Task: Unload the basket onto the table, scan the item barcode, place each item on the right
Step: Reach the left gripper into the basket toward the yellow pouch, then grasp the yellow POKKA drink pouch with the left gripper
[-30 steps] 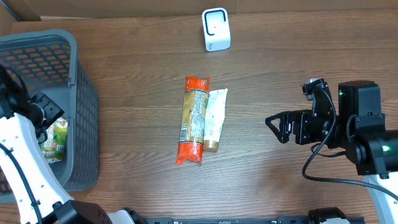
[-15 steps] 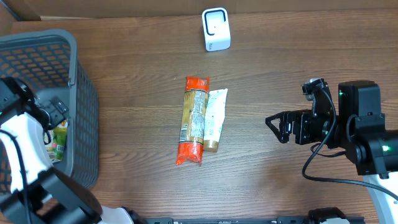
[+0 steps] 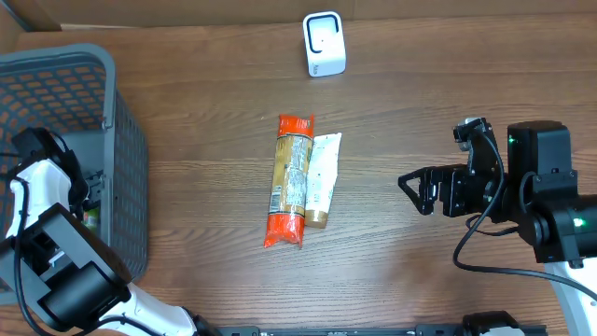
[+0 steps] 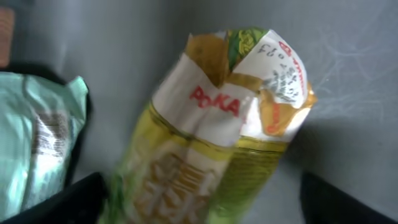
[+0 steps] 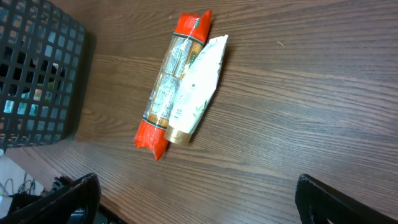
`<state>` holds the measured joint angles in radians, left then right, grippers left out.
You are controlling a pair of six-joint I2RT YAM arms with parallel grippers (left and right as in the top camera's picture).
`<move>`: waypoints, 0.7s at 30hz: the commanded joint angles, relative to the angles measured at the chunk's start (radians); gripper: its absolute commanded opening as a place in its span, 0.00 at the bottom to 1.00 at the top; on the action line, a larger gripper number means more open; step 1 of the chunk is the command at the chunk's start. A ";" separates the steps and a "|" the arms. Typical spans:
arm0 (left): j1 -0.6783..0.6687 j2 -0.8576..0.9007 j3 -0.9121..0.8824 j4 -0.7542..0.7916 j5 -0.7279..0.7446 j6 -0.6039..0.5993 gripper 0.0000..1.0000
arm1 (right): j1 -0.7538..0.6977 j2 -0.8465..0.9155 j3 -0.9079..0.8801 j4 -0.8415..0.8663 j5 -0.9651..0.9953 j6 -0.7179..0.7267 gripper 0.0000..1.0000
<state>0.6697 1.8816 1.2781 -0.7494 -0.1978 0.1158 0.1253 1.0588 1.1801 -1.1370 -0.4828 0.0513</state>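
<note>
left arm (image 3: 35, 191) bent down into basket (image 3: 131, 177), tool (image 4: 205, 208) spread over snack bag (image 4: 211, 124).

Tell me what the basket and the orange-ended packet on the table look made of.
Basket: likely moulded grey plastic, matt, judging by its even square lattice walls. Packet: seemingly thin glossy plastic film, with crimped orange ends and highlights along its middle.
</note>
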 commanded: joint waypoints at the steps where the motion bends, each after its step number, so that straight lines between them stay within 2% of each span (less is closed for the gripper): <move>1: 0.005 0.071 -0.010 -0.005 0.008 0.029 0.69 | 0.004 -0.007 0.024 0.006 0.004 -0.007 1.00; 2: 0.005 0.077 -0.010 -0.005 0.009 0.029 0.59 | 0.004 -0.007 0.024 0.006 0.004 -0.007 1.00; 5: 0.003 0.088 -0.010 -0.006 0.015 0.026 0.13 | 0.004 -0.007 0.024 0.006 0.004 -0.007 1.00; 6: 0.003 0.087 -0.010 -0.007 0.015 0.026 0.08 | 0.004 -0.007 0.024 0.006 0.004 -0.007 1.00; 7: 0.003 0.086 -0.008 -0.010 0.015 0.026 0.04 | 0.004 -0.007 0.024 0.006 0.004 -0.008 1.00; 13: 0.003 0.085 0.092 -0.109 0.053 -0.048 0.04 | 0.004 -0.007 0.024 0.006 0.004 -0.007 1.00; 16: 0.003 0.085 0.250 -0.244 0.141 -0.072 0.04 | 0.004 -0.007 0.024 0.006 0.004 -0.007 1.00; 21: 0.003 0.085 0.618 -0.509 0.296 -0.149 0.04 | 0.004 -0.007 0.024 0.006 0.004 -0.008 1.00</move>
<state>0.6735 1.9957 1.6650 -1.1885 -0.0479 0.0448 0.1253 1.0588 1.1801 -1.1370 -0.4824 0.0517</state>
